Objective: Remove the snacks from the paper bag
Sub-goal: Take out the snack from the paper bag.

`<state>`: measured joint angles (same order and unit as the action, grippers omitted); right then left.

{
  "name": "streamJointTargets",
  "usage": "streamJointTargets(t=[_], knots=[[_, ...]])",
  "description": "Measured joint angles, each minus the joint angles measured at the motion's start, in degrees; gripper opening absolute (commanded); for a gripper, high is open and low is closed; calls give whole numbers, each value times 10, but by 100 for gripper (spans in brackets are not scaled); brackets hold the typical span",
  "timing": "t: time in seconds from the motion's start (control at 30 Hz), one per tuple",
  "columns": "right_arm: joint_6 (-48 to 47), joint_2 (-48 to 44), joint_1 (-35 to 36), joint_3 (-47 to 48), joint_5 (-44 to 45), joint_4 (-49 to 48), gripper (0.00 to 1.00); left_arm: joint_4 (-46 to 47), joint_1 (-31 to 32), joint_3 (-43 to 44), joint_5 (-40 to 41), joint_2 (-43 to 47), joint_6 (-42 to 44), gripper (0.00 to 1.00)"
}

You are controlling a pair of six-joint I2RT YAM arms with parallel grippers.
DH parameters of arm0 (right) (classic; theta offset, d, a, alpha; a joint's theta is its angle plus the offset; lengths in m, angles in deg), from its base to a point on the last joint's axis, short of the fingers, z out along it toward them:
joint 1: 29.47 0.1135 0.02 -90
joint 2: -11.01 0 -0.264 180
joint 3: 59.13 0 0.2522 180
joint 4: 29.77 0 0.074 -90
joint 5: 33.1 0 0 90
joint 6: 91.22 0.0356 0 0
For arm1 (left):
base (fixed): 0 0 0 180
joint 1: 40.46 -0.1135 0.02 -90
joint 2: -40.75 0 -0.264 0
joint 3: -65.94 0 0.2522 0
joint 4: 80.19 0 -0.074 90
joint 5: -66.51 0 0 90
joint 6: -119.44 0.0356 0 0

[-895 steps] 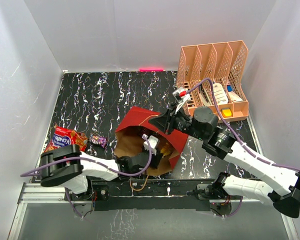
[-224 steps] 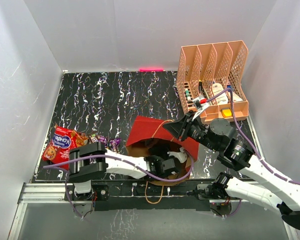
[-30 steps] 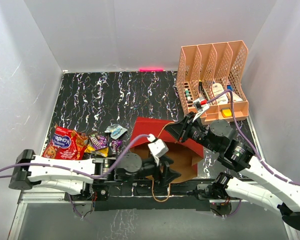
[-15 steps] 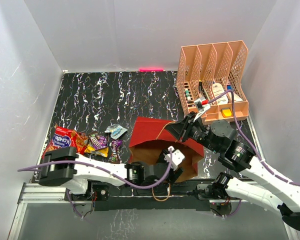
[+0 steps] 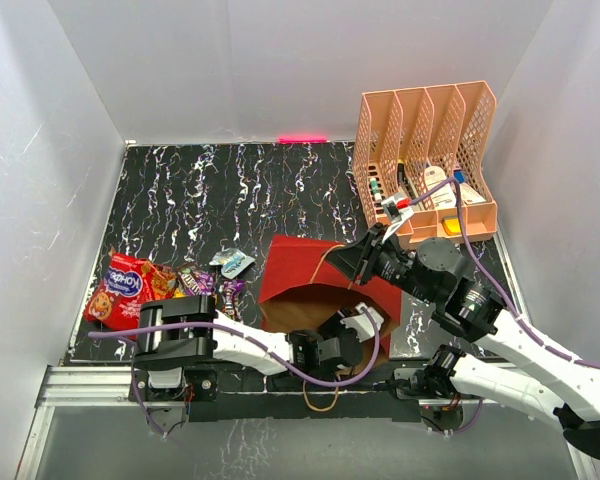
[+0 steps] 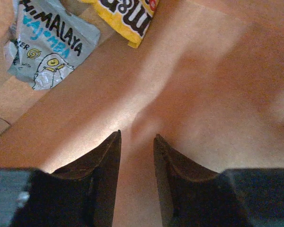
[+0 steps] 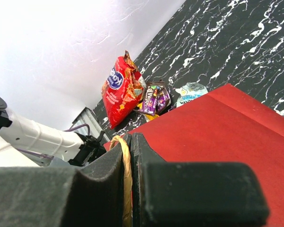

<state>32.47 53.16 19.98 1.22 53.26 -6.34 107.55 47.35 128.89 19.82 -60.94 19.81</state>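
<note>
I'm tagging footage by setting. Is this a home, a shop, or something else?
Most likely a robotics lab test cell: white walls box in a black marbled tabletop, and a left arm and right arm are bolted to a metal rail at its near edge. The peach file rack looks like a prop.

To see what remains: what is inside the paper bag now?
Inside the paper bag lie a silver packet and a yellow packet; the left gripper is there too, touching neither. The rest is out of view.
</note>
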Motion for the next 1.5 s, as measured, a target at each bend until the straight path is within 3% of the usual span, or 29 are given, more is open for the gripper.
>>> streamJointTargets(t=[0.17, 0.37, 0.67, 0.8, 1.3, 1.5], knots=[[8, 0, 0, 0, -9, -9, 7, 40, -13, 1, 17, -23, 1, 23], [11, 0, 0, 0, -11, -9, 7, 86, -39, 5, 6, -41, 1, 22], [13, 0, 0, 0, -17, -9, 7, 149, -83, 22, -18, -63, -17, 29], [14, 1, 0, 0, -24, -12, 7, 187, -94, 45, -13, -96, -16, 37], [26, 2, 0, 0, -38, -13, 7, 400, -101, 129, 55, -242, 102, 61], [27, 2, 0, 0, -39, -13, 7, 416, -117, 183, 64, -282, 120, 57]])
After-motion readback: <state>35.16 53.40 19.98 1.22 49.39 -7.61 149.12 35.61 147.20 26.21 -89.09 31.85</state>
